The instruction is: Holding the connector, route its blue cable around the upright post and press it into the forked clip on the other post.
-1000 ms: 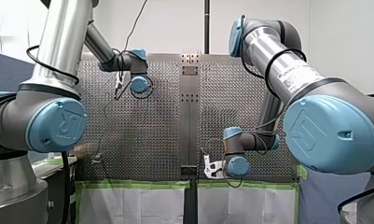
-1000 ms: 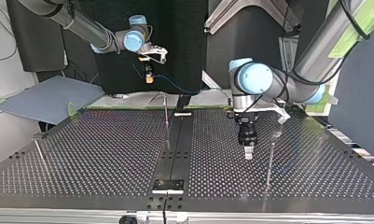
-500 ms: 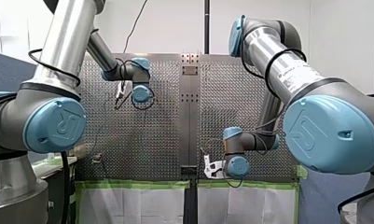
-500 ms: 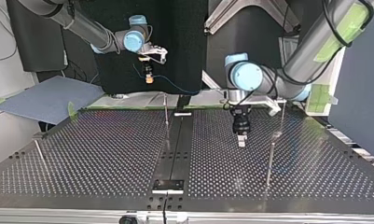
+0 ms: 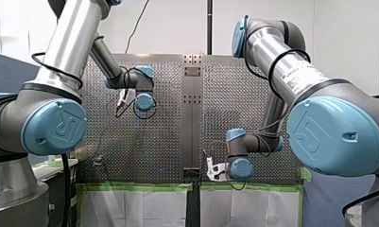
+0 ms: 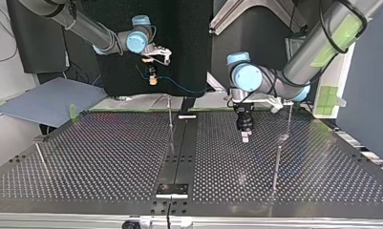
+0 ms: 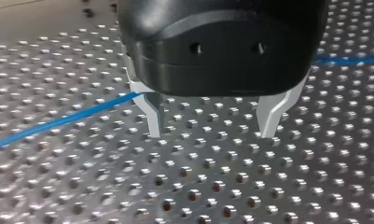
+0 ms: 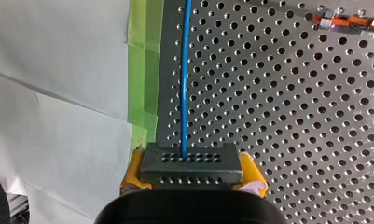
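Right gripper is clamped on the connector, up off the table's arm-side edge, I guess to keep the cable free. Left gripper hangs open beside the cable, probably to guide it.

The perforated table is a metal surface, split down the middle by a dark strip that runs from its far edge to its near edge in the top view. A small pale plate sits on that strip by the near edge, and another by the far edge. Green tape lines the table edge lowest in the front view, with white sheets just outside it. Off the table's far left corner in the top view lies a grey-blue board. A black backdrop stands behind the far edge
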